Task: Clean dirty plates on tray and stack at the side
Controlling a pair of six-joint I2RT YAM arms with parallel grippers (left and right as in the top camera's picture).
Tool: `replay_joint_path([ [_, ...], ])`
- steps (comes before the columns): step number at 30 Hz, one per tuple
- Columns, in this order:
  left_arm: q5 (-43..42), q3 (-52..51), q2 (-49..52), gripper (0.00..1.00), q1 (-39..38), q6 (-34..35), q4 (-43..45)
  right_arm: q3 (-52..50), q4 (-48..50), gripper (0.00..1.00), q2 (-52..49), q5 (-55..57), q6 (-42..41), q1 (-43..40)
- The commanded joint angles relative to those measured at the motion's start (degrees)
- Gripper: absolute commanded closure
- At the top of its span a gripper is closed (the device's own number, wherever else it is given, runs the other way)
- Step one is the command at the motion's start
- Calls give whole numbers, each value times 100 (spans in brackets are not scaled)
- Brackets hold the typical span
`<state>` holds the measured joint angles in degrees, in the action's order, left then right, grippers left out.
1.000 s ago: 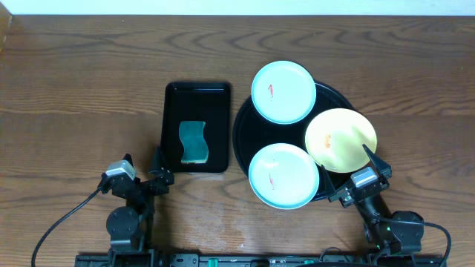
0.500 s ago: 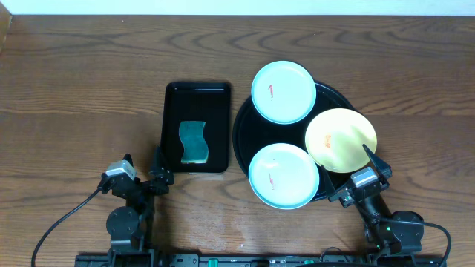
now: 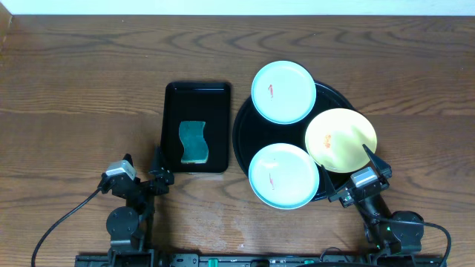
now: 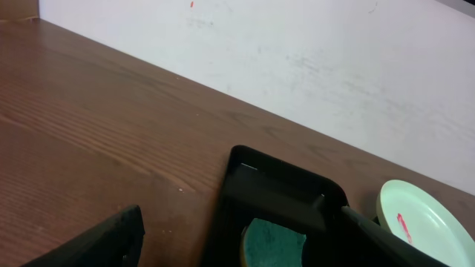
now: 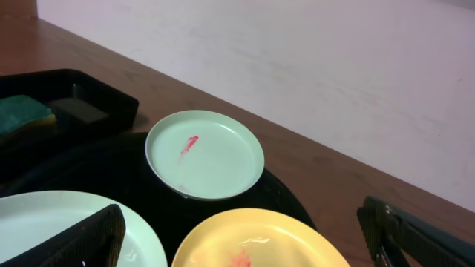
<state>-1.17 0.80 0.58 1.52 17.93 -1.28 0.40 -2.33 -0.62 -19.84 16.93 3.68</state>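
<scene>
Three plates sit on the round black tray. A mint one is at the far side, overhanging the rim. A yellow one is at the right and a second mint one at the near edge. Each carries a small red-orange smear. My right gripper hovers open at the near edge of the yellow plate, holding nothing, with the far mint plate ahead. My left gripper stands open and empty near the table's front, just left of the rectangular tray.
A small rectangular black tray left of the round one holds a teal sponge with a yellow underside. The left wrist view shows that sponge just ahead of the fingers. A pale wall runs along the table's far edge.
</scene>
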Motion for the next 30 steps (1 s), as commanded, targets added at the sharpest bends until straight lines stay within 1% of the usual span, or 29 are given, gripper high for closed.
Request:
replay_joint_path([
  [1, 72, -57, -24, 18, 39, -76, -278, -9, -22, 1, 24, 11, -59, 59],
  [11, 74, -57, -24, 18, 39, -76, -278, -9, 31, 1, 24, -24, -61, 59],
  [17, -9, -57, -24, 18, 39, 92, -258, -9, -17, 1, 24, -57, -59, 59],
  [20, -358, -55, -22, 18, 39, 431, -251, -9, 109, 1, 24, -479, -63, 59],
  [22, -682, -55, -20, 17, 39, 841, -151, -9, 92, 1, 24, -944, -68, 59],
  [24, -986, -46, -20, 18, 39, 1139, -37, -9, -22, 1, 22, -1180, -369, 59],
  [26, -1344, 42, -20, 18, 39, 1145, 74, 4, 33, 1, 22, -1176, -988, 59],
  [28, -1384, 286, -15, 17, 39, 990, 63, 98, 138, 1, 22, -1174, -1303, 59],
  [30, -1379, 636, 44, 17, 39, 627, 59, 319, 240, 1, -9, -1150, -1451, 59],
])
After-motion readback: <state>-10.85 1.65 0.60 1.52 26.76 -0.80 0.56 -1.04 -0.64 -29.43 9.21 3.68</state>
